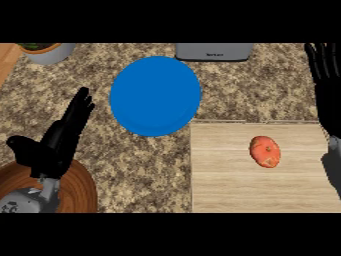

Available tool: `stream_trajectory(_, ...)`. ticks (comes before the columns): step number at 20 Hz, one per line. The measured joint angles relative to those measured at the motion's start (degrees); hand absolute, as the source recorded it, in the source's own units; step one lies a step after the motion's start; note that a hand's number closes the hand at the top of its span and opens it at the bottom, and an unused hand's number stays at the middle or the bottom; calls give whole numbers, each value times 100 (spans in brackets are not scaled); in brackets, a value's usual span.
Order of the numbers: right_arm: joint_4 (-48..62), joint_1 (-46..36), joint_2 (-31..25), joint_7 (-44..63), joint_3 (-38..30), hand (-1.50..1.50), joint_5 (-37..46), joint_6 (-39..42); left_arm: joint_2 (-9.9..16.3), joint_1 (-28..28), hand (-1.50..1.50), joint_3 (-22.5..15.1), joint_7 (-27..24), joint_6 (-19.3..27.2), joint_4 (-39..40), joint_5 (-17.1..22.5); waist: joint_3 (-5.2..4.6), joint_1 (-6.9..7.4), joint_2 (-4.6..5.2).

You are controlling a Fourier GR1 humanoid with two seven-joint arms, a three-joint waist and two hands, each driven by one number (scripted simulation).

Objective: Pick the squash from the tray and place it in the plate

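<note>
Head view showed the right hand (337, 85) along the picture's right edge, its fingers straight and pointing up toward the far side of the counter (254, 90), spread a little and holding nothing. Its grey forearm rose from the lower right corner beside the tray (225, 190). The squash (265, 151), orange-red and oval, lay on the tray's pale wooden top, left of that forearm and apart from it, nearer the tray's right side than its left. No finger touched it. The left hand (58, 137) stood at the picture's left over the speckled counter, fingers straight and slanting up to the right, thumb out to the left, also holding nothing. Below it, at the lower left corner, sat a brown wooden bowl (81, 187); the forearm crossed over it, and whether the arm touched the rim could not be told from this angle. The blue plate (155, 95) lay between the two hands, just beyond the tray's far left corner, with nothing on it. At the far edge a grey pot (51, 51) showed at the upper left, with something green in it, and a grey appliance (213, 51) sat behind the plate.
</note>
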Motion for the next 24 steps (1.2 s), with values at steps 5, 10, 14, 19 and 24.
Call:
stream_trajectory(5,8,-257,308,96,947,150,167,641,247,-320,0,233,-195,-152,-8,-161,17,95,41)
stream_trajectory(10,432,-365,-385,479,2044,150,1883,637,489,-560,0,355,-276,-273,-10,-268,-47,134,34)
stream_trajectory(14,973,213,455,255,2507,-150,2484,-294,646,-667,0,597,-332,-471,111,-151,2,49,63)
stream_trajectory(19,1133,974,1070,-862,2426,-150,2359,-765,763,-712,0,871,-363,-700,233,-65,23,-38,54)
stream_trajectory(24,504,1083,783,-832,2077,-150,2493,-782,642,-847,0,1008,-411,-809,450,-154,23,-86,40)
